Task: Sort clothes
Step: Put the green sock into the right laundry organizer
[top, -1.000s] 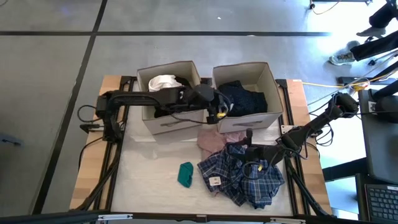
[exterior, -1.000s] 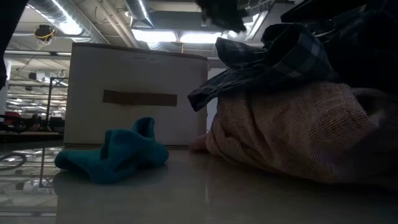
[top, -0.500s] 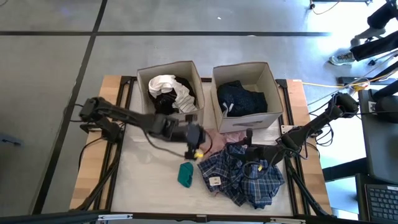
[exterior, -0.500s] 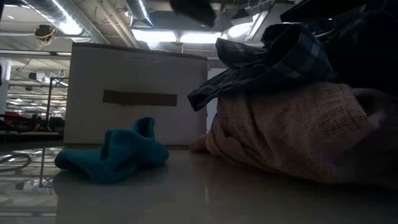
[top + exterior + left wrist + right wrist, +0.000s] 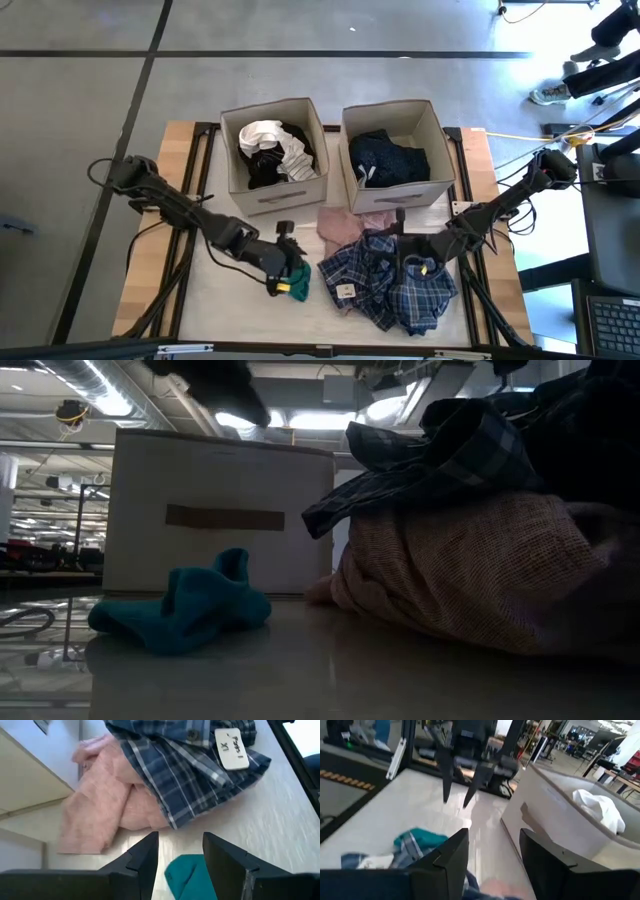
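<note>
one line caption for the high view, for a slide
Left end effector, open, poised over the teal item; right end effector over the plaid garment.

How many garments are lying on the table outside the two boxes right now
3: a teal item under the left gripper, a pink piece in front of the boxes, and a blue-plaid shirt beside it. More may hide beneath the plaid.

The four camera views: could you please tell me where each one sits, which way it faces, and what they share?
High view: overhead, straight down on the table, both arms, two boxes.
Low view: at tabletop height, level across; teal item, pink garment, no clear arm.
Left wrist view: on the left arm, over the teal item; left pincer open.
Right wrist view: on the right arm, facing the left pincer; right pincer open.
Shared: all four show the teal item.
</note>
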Available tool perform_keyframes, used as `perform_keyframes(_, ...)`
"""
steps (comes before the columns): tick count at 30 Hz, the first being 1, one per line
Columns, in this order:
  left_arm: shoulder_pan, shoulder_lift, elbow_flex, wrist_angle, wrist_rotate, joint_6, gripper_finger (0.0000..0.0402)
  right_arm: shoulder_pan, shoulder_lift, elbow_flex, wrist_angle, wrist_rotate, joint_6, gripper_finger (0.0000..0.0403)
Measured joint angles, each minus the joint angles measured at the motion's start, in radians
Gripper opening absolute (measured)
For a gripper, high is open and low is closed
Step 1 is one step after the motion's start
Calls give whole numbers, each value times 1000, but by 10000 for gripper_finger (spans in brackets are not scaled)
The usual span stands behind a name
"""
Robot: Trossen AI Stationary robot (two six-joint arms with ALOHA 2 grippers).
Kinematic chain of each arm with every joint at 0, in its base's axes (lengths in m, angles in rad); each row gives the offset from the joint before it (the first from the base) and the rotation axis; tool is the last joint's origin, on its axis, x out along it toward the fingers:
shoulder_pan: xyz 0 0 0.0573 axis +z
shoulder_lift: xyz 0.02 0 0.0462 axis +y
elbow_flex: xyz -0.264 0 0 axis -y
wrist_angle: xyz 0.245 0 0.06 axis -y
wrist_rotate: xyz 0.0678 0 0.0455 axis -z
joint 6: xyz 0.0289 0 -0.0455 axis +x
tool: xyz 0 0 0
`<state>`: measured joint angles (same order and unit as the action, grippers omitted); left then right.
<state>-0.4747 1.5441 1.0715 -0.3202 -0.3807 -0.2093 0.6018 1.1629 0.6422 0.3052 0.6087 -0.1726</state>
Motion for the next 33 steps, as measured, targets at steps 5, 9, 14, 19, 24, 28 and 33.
perform_keyframes(5,-36,-34,-165,203,-30,-42,143,0,0,0,110,0,-38,179)
perform_keyframes(9,-58,-47,-298,371,-71,-107,143,-14,0,0,176,-23,-73,179)
perform_keyframes(14,-72,-49,-367,488,-110,-131,143,-97,24,15,197,-199,17,179)
perform_keyframes(19,-83,-49,-396,496,-210,-70,143,-152,146,131,120,-261,63,179)
perform_keyframes(24,-110,-49,-420,509,-237,-87,143,-173,299,337,-106,-299,59,179)
perform_keyframes(28,-172,-61,-464,531,-232,-131,143,-188,424,499,-272,-313,56,179)
perform_keyframes(33,-263,-125,-535,563,-328,-255,136,-204,574,654,-369,-344,40,179)
